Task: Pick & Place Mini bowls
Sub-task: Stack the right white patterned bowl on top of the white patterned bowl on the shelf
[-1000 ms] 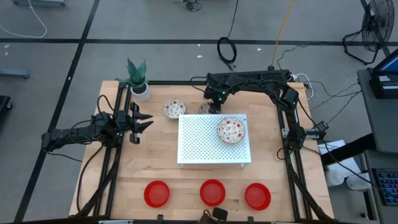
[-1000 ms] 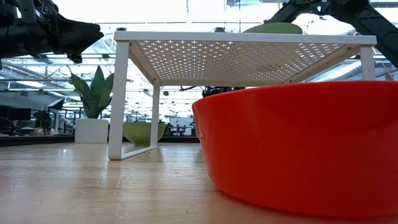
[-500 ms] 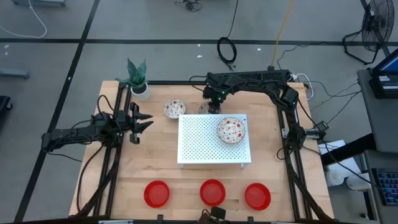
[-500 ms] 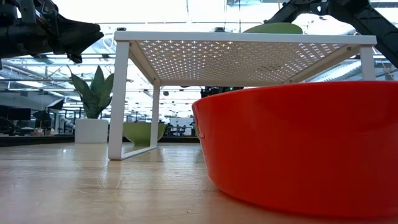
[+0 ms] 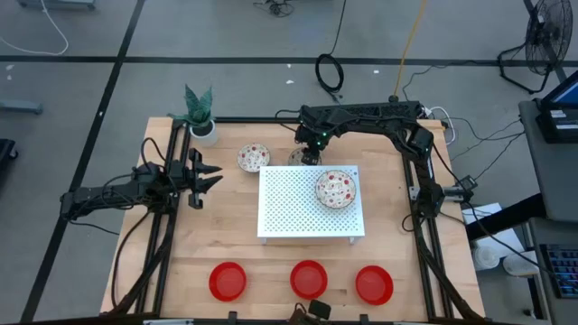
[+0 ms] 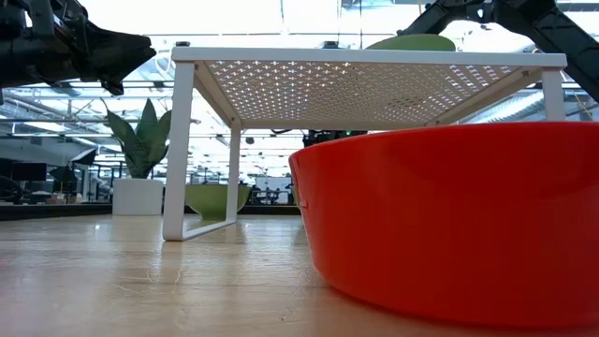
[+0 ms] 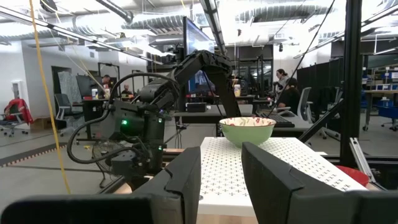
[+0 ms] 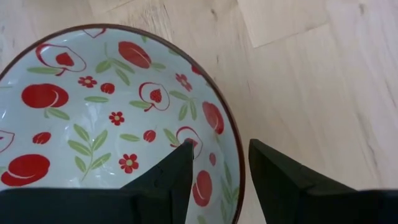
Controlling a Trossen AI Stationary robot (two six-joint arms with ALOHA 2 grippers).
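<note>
Straddling a glossy round patterned bowl's [image 8: 118, 106] thin rim, the right gripper [image 8: 217, 165] stands part-open.

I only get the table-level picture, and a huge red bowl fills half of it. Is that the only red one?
Observer: No. From above, three red bowls stand in a row along the table's near edge.
Operator: What is the green thing on top of the white rack?
Observer: That is the underside of a patterned bowl, white with red fruit inside, standing on the perforated board.
Operator: Is an arm holding anything?
Observer: Not clamped. The right gripper has its open fingers astride the rim of a second patterned bowl behind the board. The left gripper hovers open and empty to the board's left.
</note>
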